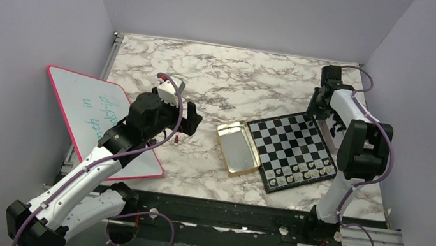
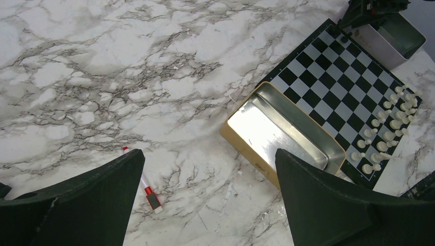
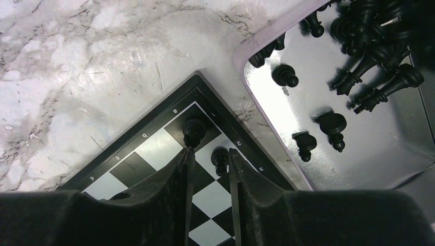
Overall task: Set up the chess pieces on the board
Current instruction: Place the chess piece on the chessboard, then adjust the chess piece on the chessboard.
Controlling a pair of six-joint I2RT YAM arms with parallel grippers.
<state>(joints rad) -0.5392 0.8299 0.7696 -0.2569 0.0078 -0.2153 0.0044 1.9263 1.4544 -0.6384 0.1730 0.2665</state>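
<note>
Right gripper [image 3: 210,155]: relaxed, fingers a bit apart around a small black chess piece [image 3: 220,159] standing on the black-and-grey checkered board [image 3: 154,147], not really squeezing it
Second black piece [image 3: 194,130]: corner square, just ahead of the fingertips
Left gripper [image 2: 208,156]: spread wide, gripping nothing

**A:** What is the tabletop [image 1: 229,73] made of?

**B:** It looks like polished marble, white with grey veins, and it is glossy.

**A:** And the things on it?

**B:** The tin [image 2: 277,130] is gold outside and mirror-bright metal inside. To its right, the board [image 1: 292,147] is smooth with a slight sheen. The black chess pieces [image 3: 194,130] look like glossy plastic. Their tray [image 3: 390,148], far right, has a shiny metal floor. The left end effector [image 2: 209,154] is matt black.
</note>
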